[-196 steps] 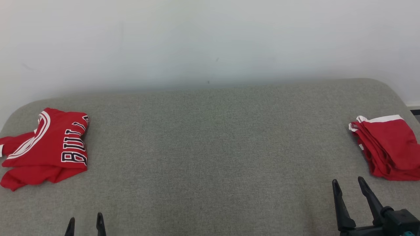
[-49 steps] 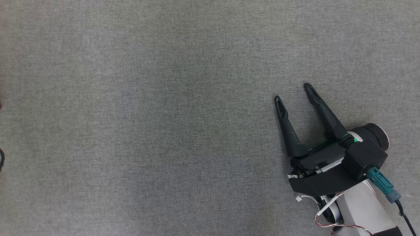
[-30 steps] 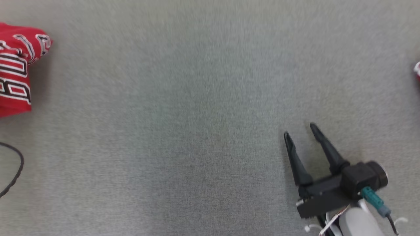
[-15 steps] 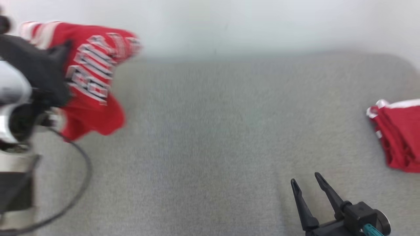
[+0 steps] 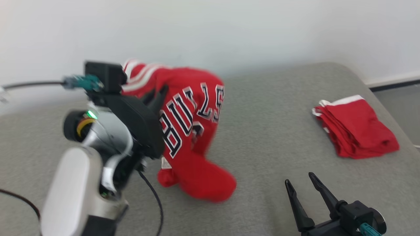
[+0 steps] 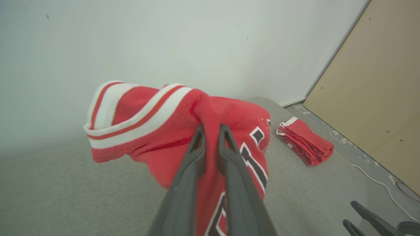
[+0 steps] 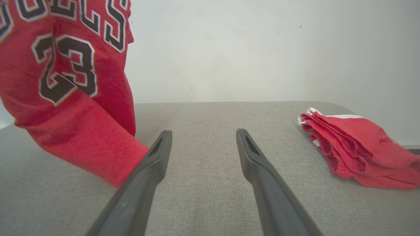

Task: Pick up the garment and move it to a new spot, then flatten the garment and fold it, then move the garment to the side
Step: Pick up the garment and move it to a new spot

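Jersey (image 5: 193, 131) has come up off the grey cushion (image 5: 262, 98). 6.5 s ago it lay crumpled at the end farthest from the folded red pile (image 5: 356, 129); now it hangs in the air, nearer the pile but still well apart from it. Head camera swung too, but most of the jersey's shift in the frame is its own.

- Left gripper (image 6: 211, 128): clamped on the jersey, a bunch of red cloth pinched between the tips just beside the white-striped trim.
- Right gripper (image 5: 299, 178): fingers spread, nothing in them, low over the cushion on the near side of the pile.
- Step in hand, my read: first one, carrying to the new spot. No flattening or folding yet.
- Next move calls for lowering onto bare cushion between the start end and the pile, keeping clear of the pile, then letting go. Right gripper is free to take a second edge for the spread.

Hard to read:
- Head view is motion-blurred around the jersey, and the left wrist body covers the grip point there.
- Can't tell if the trim is neck or armhole.
- Lowest fold may be brushing the cushion; unclear.
- Right wrist view cuts off the jersey's top.
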Robot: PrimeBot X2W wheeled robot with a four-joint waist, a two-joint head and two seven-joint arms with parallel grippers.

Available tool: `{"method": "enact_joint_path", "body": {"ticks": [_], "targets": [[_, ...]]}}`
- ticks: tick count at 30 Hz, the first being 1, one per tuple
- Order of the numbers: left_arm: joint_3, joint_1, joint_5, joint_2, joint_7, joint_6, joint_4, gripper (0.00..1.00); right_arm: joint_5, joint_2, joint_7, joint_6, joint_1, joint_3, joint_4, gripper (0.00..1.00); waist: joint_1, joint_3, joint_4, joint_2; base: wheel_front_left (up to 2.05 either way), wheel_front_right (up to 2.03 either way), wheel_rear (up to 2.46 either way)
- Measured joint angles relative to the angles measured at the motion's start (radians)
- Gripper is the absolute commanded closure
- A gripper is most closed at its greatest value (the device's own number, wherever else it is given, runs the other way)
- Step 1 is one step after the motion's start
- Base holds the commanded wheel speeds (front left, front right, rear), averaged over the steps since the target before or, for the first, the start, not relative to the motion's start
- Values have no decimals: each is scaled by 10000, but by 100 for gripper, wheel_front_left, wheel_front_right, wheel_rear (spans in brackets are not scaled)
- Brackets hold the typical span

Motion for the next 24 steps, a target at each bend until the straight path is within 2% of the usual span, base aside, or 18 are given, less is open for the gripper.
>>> {"method": "enact_joint_path", "body": {"ticks": [9, 13, 18, 19, 20, 24], "targets": [[-836, 895, 1064, -612, -2011, 616, 1847, 100, 88, 48, 13, 0, -30, 178, -42, 0, 2, 393, -1148, 0, 0, 0, 0], [-1197, 938, 1365, -721, -2941, 610, 3131, 100, 102, 134, -40, 0, -128, 303, 25, 0, 3, 708, -1477, 1, 0, 0, 0], [-1605, 931, 1555, -794, -4249, 249, 4859, 99, 134, 211, -136, 0, -222, 412, 161, 0, 4, 1059, -1752, 2, 0, 0, 0], [-1643, 912, 1609, -803, -4556, 244, 5127, 63, 148, 215, -159, 0, -246, 424, 194, 0, 3, 1106, -1790, 2, 0, 0, 0], [-1670, 895, 1691, -817, -4786, 247, 5421, 0, 157, 221, -167, 0, -270, 445, 222, 0, 3, 1147, -1820, 2, 0, 0, 0], [-1755, 893, 1463, -878, -5705, 157, 6069, 0, 159, 203, -188, 0, -290, 376, 278, 0, 3, 1165, -1740, 2, 0, 0, 0]]}}
